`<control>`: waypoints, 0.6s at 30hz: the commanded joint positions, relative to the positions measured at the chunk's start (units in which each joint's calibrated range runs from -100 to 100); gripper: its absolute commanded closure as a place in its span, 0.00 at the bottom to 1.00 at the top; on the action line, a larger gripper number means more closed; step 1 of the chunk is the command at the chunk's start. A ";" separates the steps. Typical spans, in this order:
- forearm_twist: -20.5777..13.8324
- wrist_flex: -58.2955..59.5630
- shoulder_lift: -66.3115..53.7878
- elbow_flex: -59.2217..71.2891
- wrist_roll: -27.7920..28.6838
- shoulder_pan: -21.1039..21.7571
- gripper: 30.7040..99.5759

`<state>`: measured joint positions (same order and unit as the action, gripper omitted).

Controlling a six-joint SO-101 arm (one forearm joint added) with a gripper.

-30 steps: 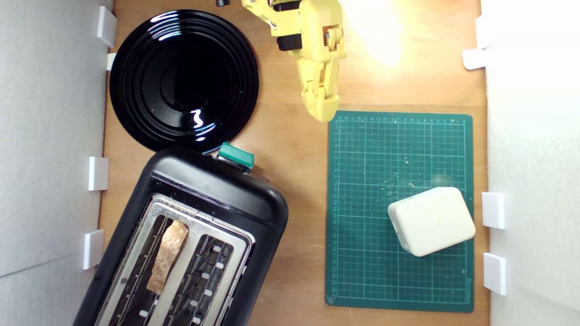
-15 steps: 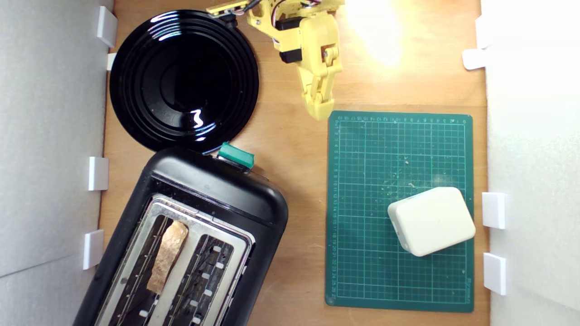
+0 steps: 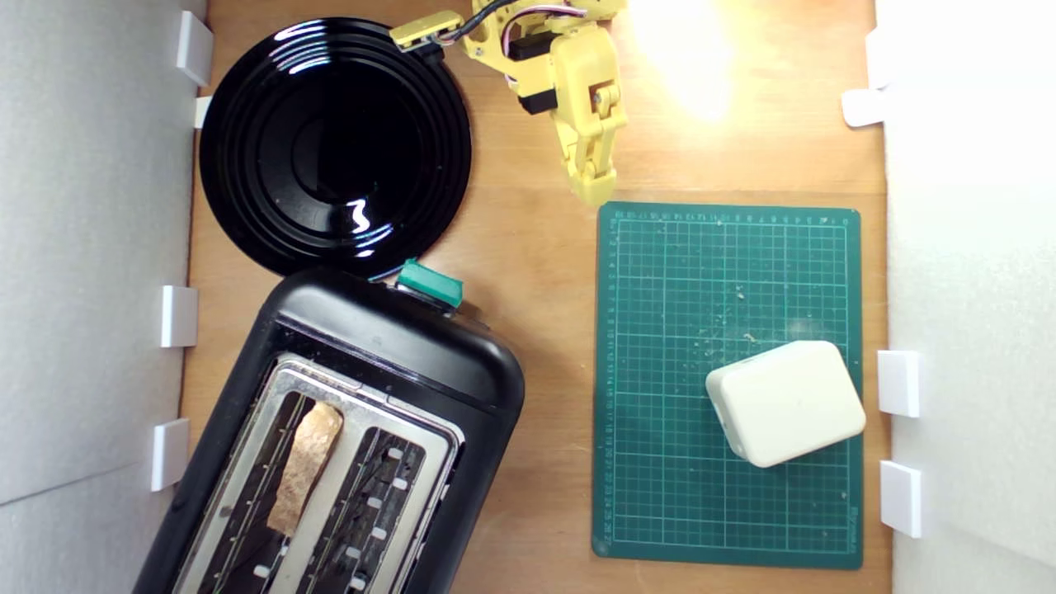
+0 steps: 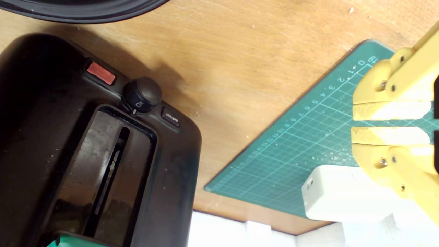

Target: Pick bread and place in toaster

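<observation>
Bare wooden tabletop (image 3: 536,272) and green mat surround the fingertips. The black toaster (image 3: 388,346) stands well away, bread (image 3: 305,466) upright in its slot. The cutting mat's (image 3: 726,272) edge lies just beside the empty yellow gripper (image 3: 592,191), fingers (image 4: 391,110) nearly together.

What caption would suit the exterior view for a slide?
Bread sits in the toaster slot; the empty gripper hovers near the green mat.
</observation>
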<state>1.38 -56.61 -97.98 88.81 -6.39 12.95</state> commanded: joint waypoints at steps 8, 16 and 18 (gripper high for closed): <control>0.35 -1.07 -0.68 2.65 0.30 -0.22 0.75; 0.25 -1.07 -0.77 3.74 0.19 -0.46 0.88; 0.44 -0.98 -0.77 3.83 0.03 -0.46 0.88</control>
<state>1.73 -57.46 -98.40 92.88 -6.39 12.68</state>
